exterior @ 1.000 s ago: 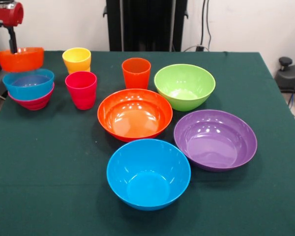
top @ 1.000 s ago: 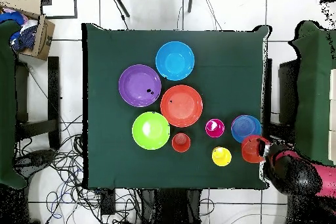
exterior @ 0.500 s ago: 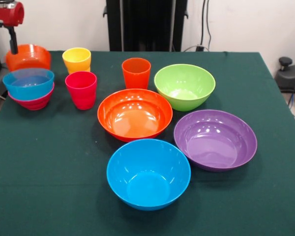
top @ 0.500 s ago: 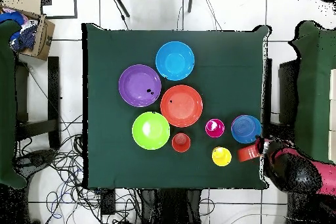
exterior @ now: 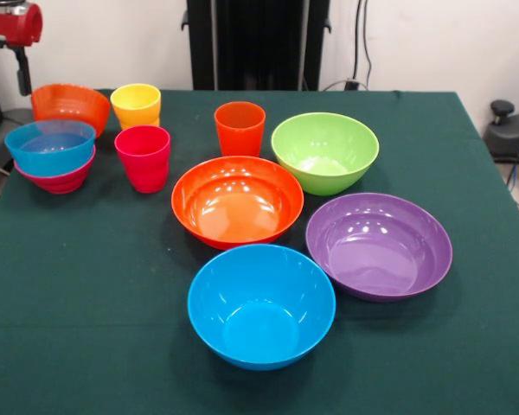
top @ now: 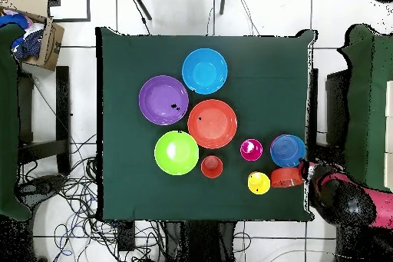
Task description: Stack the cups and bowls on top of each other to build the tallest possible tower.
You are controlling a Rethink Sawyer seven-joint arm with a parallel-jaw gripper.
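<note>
The small translucent orange bowl (exterior: pixel 69 105) (top: pixel 285 177) lies tilted at the table's far left corner, beside the yellow cup (exterior: pixel 135 104) (top: pixel 259 183). My gripper (exterior: pixel 22 78) (top: pixel 305 170) hangs at that bowl's left rim; I cannot tell whether it grips it. The translucent blue bowl (exterior: pixel 50 145) (top: pixel 288 150) is nested in the magenta bowl (exterior: pixel 60 181). The red-pink cup (exterior: pixel 143 156) and the orange cup (exterior: pixel 240 127) stand upright. The large orange (exterior: pixel 237 201), lime green (exterior: pixel 325 151), purple (exterior: pixel 379 245) and blue (exterior: pixel 261 304) bowls sit apart, mouths up.
The green-clothed table (exterior: pixel 86 303) ends just left of the small bowls. The black pedestal (exterior: pixel 258 43) stands behind the far edge. A cardboard box (top: pixel 34 32) and cables lie on the floor beside the table.
The small orange bowl was in the air at the table's left corner; it has swung right and down and now lies tilted next to the yellow cup. The gripper has hardly moved.
</note>
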